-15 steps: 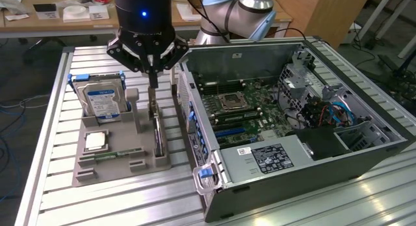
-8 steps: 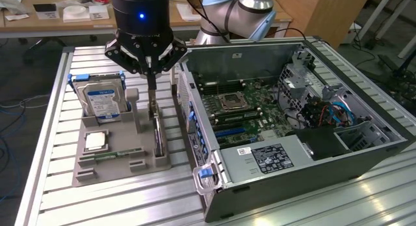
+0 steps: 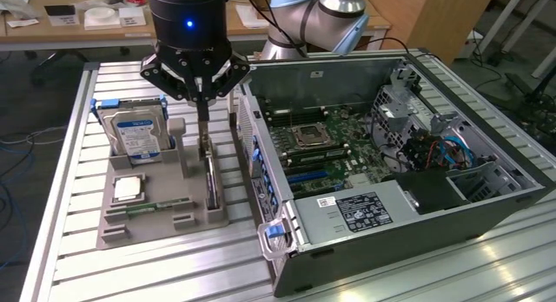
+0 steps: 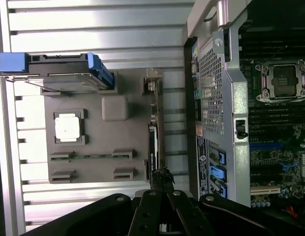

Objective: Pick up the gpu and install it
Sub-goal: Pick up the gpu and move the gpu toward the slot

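Note:
The gpu (image 3: 208, 175) is a thin dark card standing on edge in a slot along the exterior view's right side of the grey holder (image 3: 156, 217). My gripper (image 3: 202, 120) hangs straight above it, its fingers pinched together on the card's upper edge. In the wrist view the fingertips meet at the gripper (image 4: 162, 173), over the near end of the gpu (image 4: 153, 142), which still stands in the holder (image 4: 128, 142). The open computer case (image 3: 391, 211) lies just to the exterior view's right of the holder, with its motherboard (image 3: 321, 146) exposed.
The holder also carries a silver hard drive with a blue label (image 3: 135, 133), a square processor chip (image 3: 129, 188) and a narrow green memory stick (image 3: 161, 205). The case wall (image 4: 211, 98) stands close beside the card. Blue expansion slots (image 3: 308, 178) lie on the motherboard.

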{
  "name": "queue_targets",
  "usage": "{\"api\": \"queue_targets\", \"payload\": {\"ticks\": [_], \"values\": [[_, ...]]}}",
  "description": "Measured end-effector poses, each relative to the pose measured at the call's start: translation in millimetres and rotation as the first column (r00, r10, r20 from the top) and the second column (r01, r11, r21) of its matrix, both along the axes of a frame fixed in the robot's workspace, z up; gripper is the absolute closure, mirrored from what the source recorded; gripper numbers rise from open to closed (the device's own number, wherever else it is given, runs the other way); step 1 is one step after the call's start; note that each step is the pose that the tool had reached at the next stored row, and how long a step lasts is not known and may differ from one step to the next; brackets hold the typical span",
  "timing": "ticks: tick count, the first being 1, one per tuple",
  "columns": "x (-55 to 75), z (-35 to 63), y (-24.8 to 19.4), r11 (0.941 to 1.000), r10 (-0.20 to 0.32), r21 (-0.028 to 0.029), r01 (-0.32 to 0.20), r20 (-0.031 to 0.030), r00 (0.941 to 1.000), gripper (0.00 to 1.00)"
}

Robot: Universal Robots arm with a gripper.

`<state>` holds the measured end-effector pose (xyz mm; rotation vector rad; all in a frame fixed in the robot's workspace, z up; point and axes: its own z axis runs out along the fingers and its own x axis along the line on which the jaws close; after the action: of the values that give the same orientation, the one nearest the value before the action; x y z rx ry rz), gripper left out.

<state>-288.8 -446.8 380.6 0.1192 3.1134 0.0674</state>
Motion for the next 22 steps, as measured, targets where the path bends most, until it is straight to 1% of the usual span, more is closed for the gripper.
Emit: {"api": "queue_targets", "payload": {"ticks": [12, 13, 14, 16, 17, 18, 19, 21, 22], "values": [[0.0, 0.0, 0.0, 1.0000, 0.000, 0.0000, 0.000, 0.0000, 1.0000, 0.89], [0.0, 0.0, 0.0, 1.0000, 0.000, 0.0000, 0.000, 0.0000, 1.0000, 0.83], [0.0, 0.0, 0.0, 1.0000, 0.000, 0.0000, 0.000, 0.0000, 1.0000, 0.83], [0.0, 0.0, 0.0, 1.0000, 0.000, 0.0000, 0.000, 0.0000, 1.0000, 0.71], [0.0, 0.0, 0.0, 1.0000, 0.000, 0.0000, 0.000, 0.0000, 1.0000, 0.71], [0.0, 0.0, 0.0, 1.0000, 0.000, 0.0000, 0.000, 0.0000, 1.0000, 0.65], [0.0, 0.0, 0.0, 1.0000, 0.000, 0.0000, 0.000, 0.0000, 1.0000, 0.65], [0.0, 0.0, 0.0, 1.0000, 0.000, 0.0000, 0.000, 0.0000, 1.0000, 0.53], [0.0, 0.0, 0.0, 1.0000, 0.000, 0.0000, 0.000, 0.0000, 1.0000, 0.53]]}}
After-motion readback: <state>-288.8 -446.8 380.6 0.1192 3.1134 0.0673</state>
